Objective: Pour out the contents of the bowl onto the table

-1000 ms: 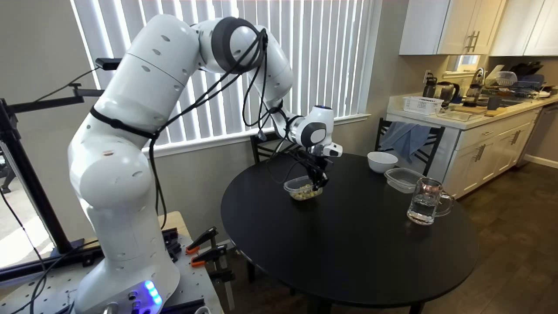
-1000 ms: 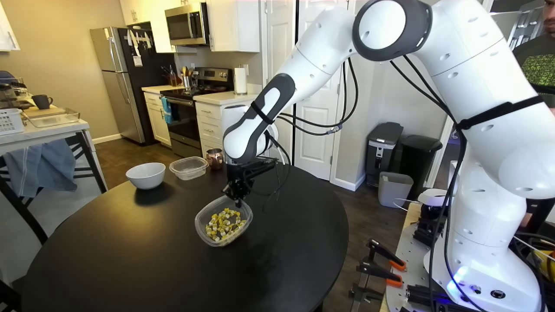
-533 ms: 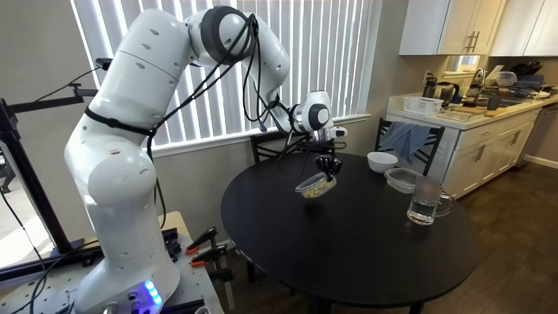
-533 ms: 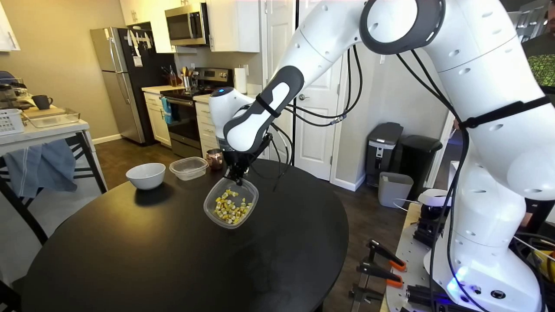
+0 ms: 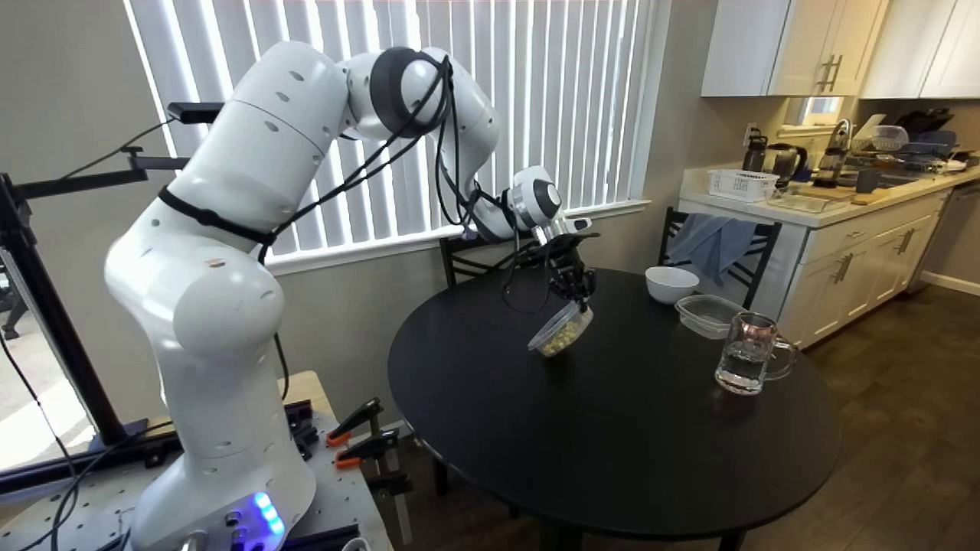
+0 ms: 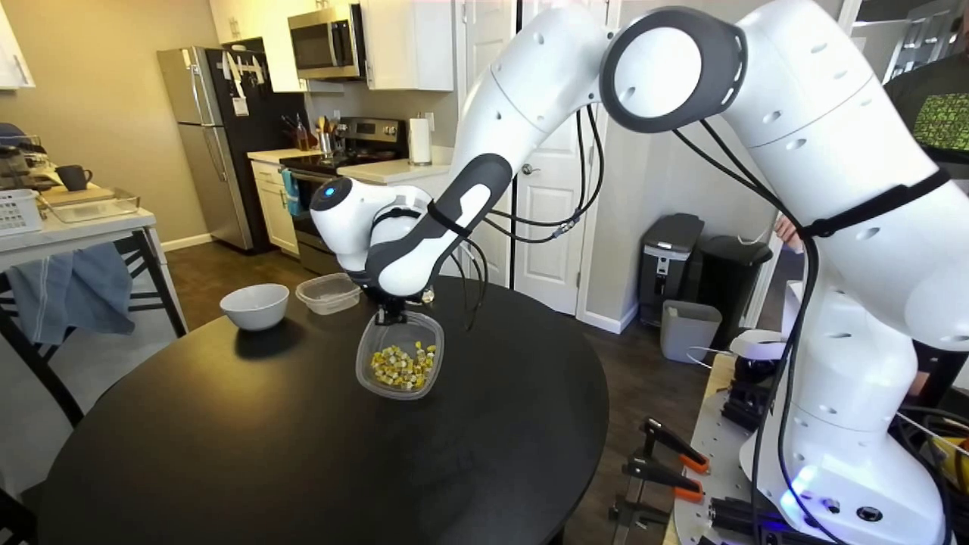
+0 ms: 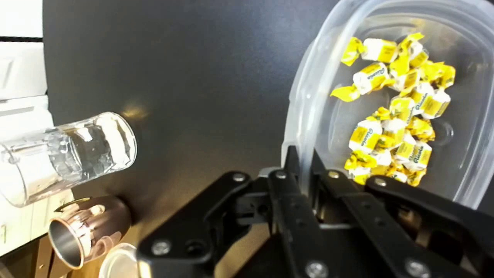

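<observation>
The bowl is a clear, greyish plastic container with a lighter rim, seen in both exterior views [image 5: 551,327] [image 6: 418,333] and the wrist view [image 7: 314,96]. It is held above the black table [image 5: 612,444] [image 6: 227,424], tilted with its far side from the gripper lower. The contents [image 6: 403,368] [image 7: 397,116] are yellow and white wrapped candies, all gathered inside the bowl. My gripper [image 7: 305,158] is shut on the bowl's rim, one finger inside and one outside. It also shows in both exterior views [image 5: 583,297] [image 6: 391,315]. No candies show on the table.
A white bowl [image 5: 671,285] [image 6: 255,306] and a second clear container [image 5: 708,315] [image 6: 329,294] stand near the table's far edge. A glass mug [image 5: 746,356] [image 7: 88,146] and a copper mug [image 7: 92,227] stand there too. Chairs [image 5: 754,260] stand behind the table.
The gripper has lifted the bowl slightly and moved it away from the robot base. The bowl has gone from nearly level to clearly tilted. The candies are bunched toward its lower side.
</observation>
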Robot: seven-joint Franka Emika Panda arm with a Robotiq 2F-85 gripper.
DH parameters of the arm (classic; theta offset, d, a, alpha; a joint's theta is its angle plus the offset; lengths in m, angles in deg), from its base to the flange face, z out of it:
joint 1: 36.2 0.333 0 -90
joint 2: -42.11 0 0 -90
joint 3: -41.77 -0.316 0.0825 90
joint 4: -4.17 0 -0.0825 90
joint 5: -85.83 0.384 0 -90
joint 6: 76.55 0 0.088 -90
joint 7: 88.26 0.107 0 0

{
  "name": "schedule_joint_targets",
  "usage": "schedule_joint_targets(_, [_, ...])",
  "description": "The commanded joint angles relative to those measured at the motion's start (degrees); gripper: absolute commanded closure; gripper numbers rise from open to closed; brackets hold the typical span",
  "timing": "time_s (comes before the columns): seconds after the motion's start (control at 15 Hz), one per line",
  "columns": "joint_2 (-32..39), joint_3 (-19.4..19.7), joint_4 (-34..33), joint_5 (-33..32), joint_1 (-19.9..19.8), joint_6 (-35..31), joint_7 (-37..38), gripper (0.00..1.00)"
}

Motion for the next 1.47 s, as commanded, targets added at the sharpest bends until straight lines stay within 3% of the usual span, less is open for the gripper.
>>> schedule_joint_targets(0.0, [6.1,1.0,-8.5,-6.5,0.9,4.9,-4.3,0.99])
schedule_joint_targets(0.33, [10.4,0.3,-15.4,-16.0,0.7,7.9,-10.8,0.99])
schedule_joint_targets(0.67, [10.5,-0.7,-19.0,-25.7,0.8,6.9,-18.2,0.99])
schedule_joint_targets(1.0, [10.7,-2.2,-19.1,-34.6,0.5,6.2,-25.0,0.99])
schedule_joint_targets(1.4, [15.6,-1.6,-19.2,-49.4,0.9,6.0,-25.4,0.99])
